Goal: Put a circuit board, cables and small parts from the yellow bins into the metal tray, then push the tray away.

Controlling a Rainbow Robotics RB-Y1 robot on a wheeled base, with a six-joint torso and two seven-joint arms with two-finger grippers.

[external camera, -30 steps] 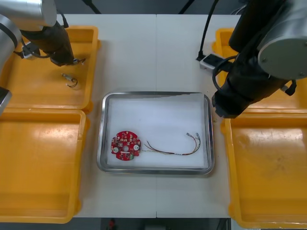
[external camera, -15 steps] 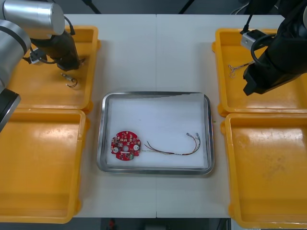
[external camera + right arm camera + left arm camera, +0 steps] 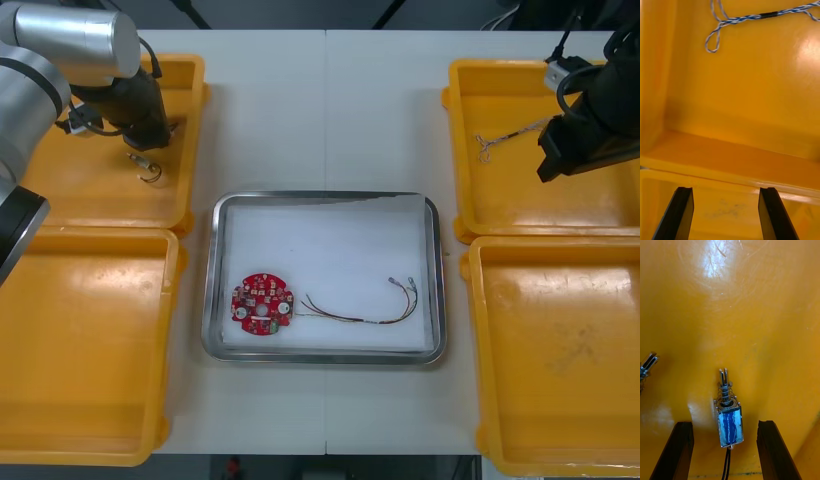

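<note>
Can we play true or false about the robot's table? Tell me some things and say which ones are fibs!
1. The red circuit board lies in the metal tray. True.
2. The left hand is shut tight on a small metal part. False: its fingers stand open, and the part lies between them on the floor of the far left yellow bin.
3. The blue and white cable is in the tray. False: it lies in the far right yellow bin, ahead of the open right hand.
4. A red and yellow cable lies in the tray next to the board. True.
</note>
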